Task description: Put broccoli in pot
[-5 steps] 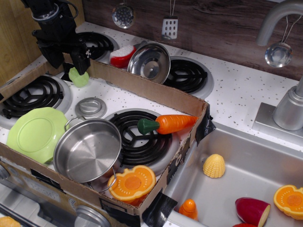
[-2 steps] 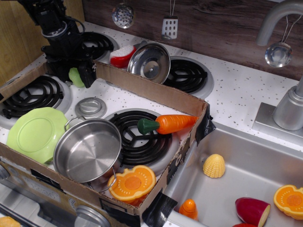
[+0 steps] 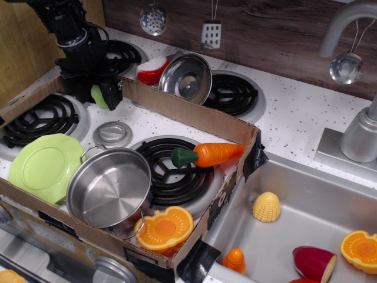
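The broccoli (image 3: pixel 99 96) is a small pale lime-green lump at the back left of the stove, just inside the cardboard box's far wall. My black gripper (image 3: pixel 93 94) is lowered over it, with one finger on each side, and hides most of it. The jaws look open, and the broccoli rests on the stove top. The pot (image 3: pixel 109 187) is a shiny steel pot with wire loop handles. It stands empty and upright at the front of the box, well in front of and to the right of the gripper.
A low cardboard box wall (image 3: pixel 182 115) rings the stove. Inside it are a light-green plate (image 3: pixel 41 165), a carrot (image 3: pixel 209 154) and an orange squash half (image 3: pixel 165 227). A steel lid (image 3: pixel 187 78) leans behind the wall. The sink (image 3: pixel 306 206) at right holds several toy foods.
My gripper has come down from above the broccoli and shifted slightly right, and its fingers now stand around it. The broccoli and pot have not moved.
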Controlling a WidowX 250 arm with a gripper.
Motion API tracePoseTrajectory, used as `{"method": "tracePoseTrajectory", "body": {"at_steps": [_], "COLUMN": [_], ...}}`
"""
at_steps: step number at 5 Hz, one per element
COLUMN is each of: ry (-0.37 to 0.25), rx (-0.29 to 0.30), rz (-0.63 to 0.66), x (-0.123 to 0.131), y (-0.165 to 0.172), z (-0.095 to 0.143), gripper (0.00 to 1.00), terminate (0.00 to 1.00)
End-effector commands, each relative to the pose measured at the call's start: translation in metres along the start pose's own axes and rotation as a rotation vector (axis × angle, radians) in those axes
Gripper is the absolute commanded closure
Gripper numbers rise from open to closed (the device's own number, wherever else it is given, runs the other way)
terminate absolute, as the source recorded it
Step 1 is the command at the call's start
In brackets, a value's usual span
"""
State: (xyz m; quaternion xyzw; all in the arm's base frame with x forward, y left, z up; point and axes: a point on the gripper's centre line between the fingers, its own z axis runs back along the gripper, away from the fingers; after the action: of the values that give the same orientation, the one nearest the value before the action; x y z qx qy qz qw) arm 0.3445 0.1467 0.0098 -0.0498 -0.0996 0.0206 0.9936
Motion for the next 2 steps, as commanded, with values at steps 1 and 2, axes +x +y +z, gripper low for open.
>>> {"method": "tracePoseTrajectory", "body": {"at_steps": [1, 2], "ry": [-0.064, -0.097], "rx": [0.032, 0.042], "rz": [-0.009, -0.015], "x": [0.009, 0.007], "y": [-0.004, -0.010], "z": [0.023, 0.040], "gripper": [1.00, 1.00], "terminate": [0.00, 0.00]}}
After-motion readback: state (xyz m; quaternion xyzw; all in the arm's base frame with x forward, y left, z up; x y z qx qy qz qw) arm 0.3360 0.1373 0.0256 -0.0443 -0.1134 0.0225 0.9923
